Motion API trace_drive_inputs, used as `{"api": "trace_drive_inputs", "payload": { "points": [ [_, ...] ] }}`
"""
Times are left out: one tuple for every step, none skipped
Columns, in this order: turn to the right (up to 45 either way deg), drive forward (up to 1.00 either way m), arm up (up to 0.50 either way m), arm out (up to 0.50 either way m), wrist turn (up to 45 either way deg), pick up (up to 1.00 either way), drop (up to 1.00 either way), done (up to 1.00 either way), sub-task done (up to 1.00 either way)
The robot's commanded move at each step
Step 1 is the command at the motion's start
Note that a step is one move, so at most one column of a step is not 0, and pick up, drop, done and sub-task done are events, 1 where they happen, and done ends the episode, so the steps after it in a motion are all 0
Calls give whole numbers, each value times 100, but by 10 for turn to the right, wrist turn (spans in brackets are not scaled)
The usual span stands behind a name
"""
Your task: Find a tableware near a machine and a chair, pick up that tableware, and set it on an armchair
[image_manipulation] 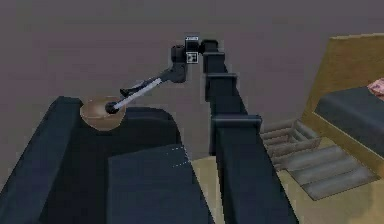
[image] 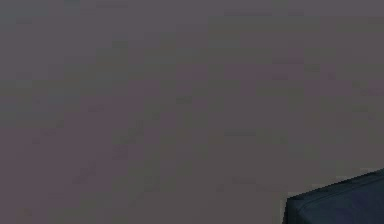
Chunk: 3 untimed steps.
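The claw (image_manipulation: 119, 100) is stretched far out on the long dark arm (image_manipulation: 236, 130), and it points down and off to one side. Right at the tip of the claw is a brown bowl (image_manipulation: 98, 114). That is the thing the task wants.

Under and behind the bowl is a big dark blue armchair (image_manipulation: 55, 150). The bowl is on the chair's top edge or just above it, and I cannot tell which. So I cannot tell if the claw has hold of the bowl or if the bowl just rests there. I also cannot tell how the claw's fingers are set.

I think the arm reaches this far so that the bowl is over the armchair, where it has to go. The soft seat (image_manipulation: 150, 175) is below the claw, closer to the robot.

Well away from the claw, past the arm, is a wooden bed (image_manipulation: 340, 65). The forward view has a grey wall (image: 150, 100) and a dark blue corner (image: 345, 200) low down.
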Motion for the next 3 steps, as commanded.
{"api": "trace_drive_inputs", "payload": {
  "points": [
    [0, 0, 0, 0, 390, 0, 0, 0, 0],
    [0, 0, -34, 0, 0, 0, 0, 0, 0],
    [0, 0, -32, 0, 0, 0, 0, 0, 0]
  ]
}}
